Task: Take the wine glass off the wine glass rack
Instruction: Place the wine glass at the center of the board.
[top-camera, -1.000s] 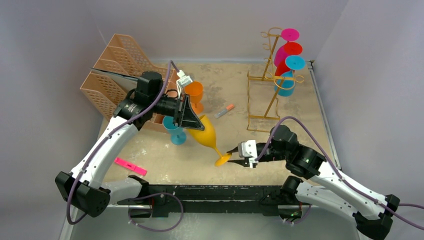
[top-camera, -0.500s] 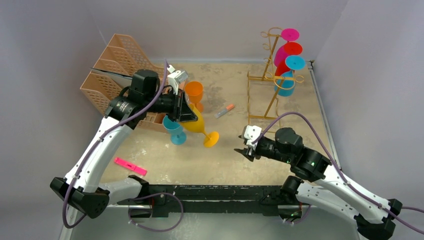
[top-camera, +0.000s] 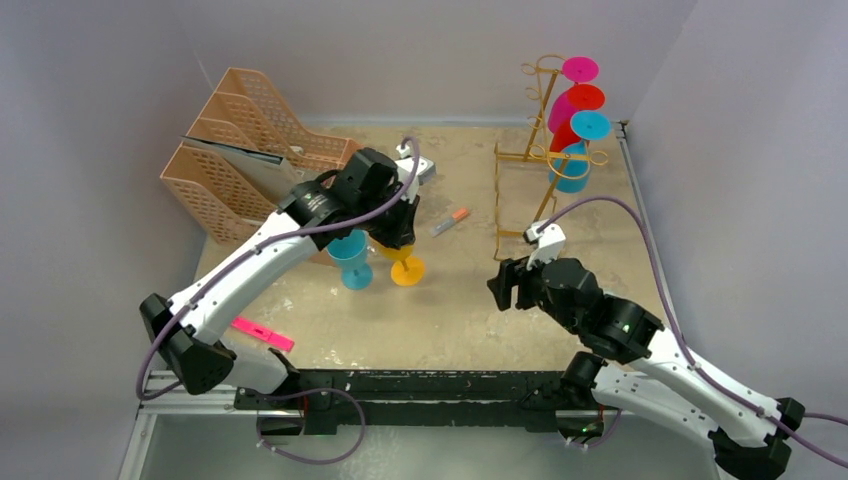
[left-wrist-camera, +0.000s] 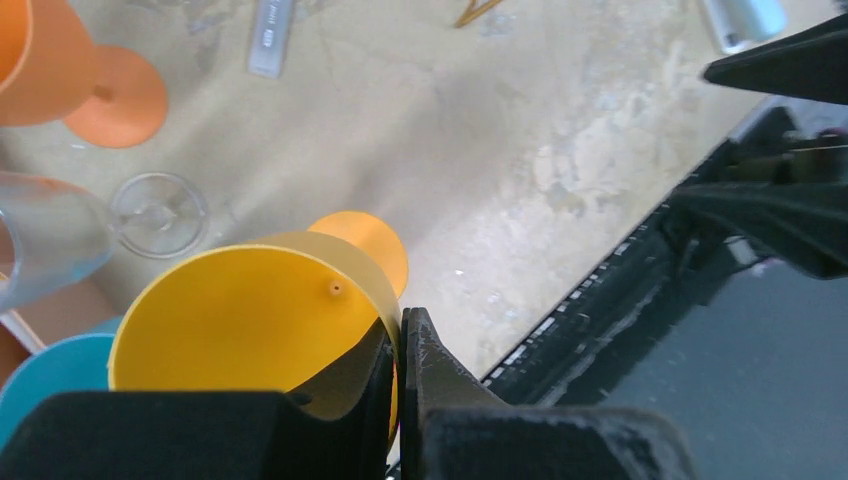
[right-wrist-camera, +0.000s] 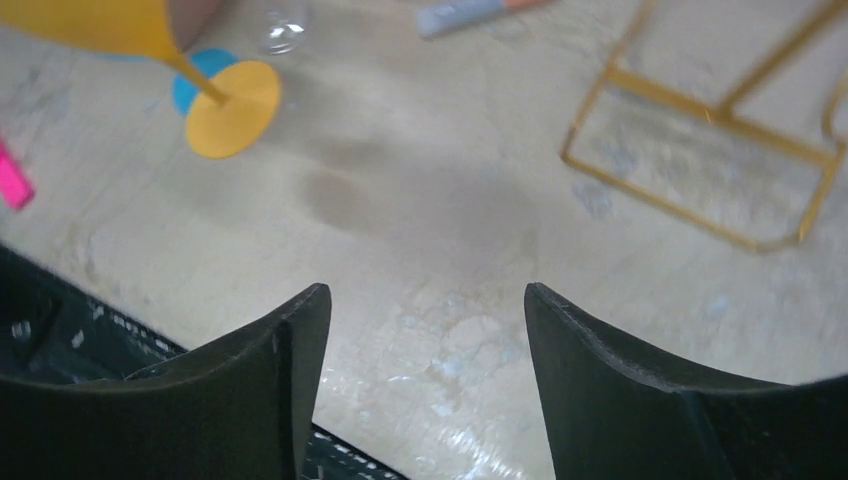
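Your left gripper (left-wrist-camera: 402, 328) has swung the yellow wine glass (left-wrist-camera: 230, 320) upright, jaws clamped on its rim, stem pointing down beside the teal glass (top-camera: 350, 262), well apart from the wine glass rack (top-camera: 497, 205); your right gripper (right-wrist-camera: 425, 300) has backed away, jaws apart.

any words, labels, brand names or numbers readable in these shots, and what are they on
No text can be read in any view.
Grey marker: faint small print seems to sit on its barrel, too blurred to read.
Pink highlighter: too small to show any label.
Yellow glass: plain, no marking visible.
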